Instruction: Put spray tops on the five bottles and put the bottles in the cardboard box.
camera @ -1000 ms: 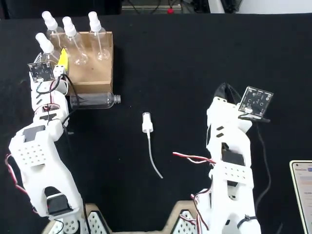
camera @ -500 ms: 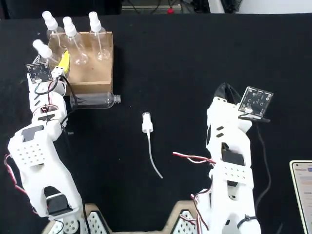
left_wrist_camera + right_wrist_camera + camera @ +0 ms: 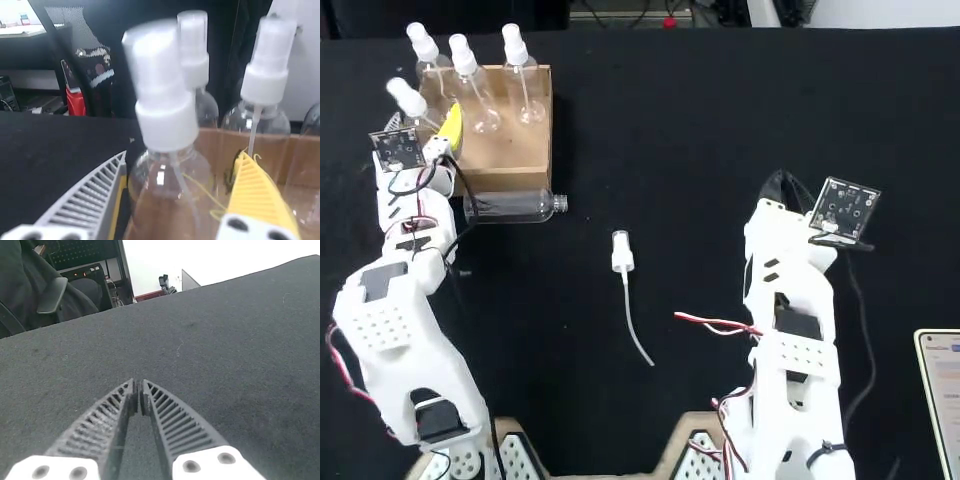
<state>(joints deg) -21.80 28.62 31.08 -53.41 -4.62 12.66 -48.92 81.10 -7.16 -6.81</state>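
At upper left, my left gripper [image 3: 182, 161] is open around a capped bottle [image 3: 161, 102] by the cardboard box [image 3: 516, 152], right gripper [image 3: 138, 391] pinched together, empty.

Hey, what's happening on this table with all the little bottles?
The left gripper is open around a capped bottle at the edge of the cardboard box, where three more capped bottles stand. The last bottle lies uncapped on the table beside the box, and a loose spray top lies out in the middle. The right gripper is shut, empty, above the table.
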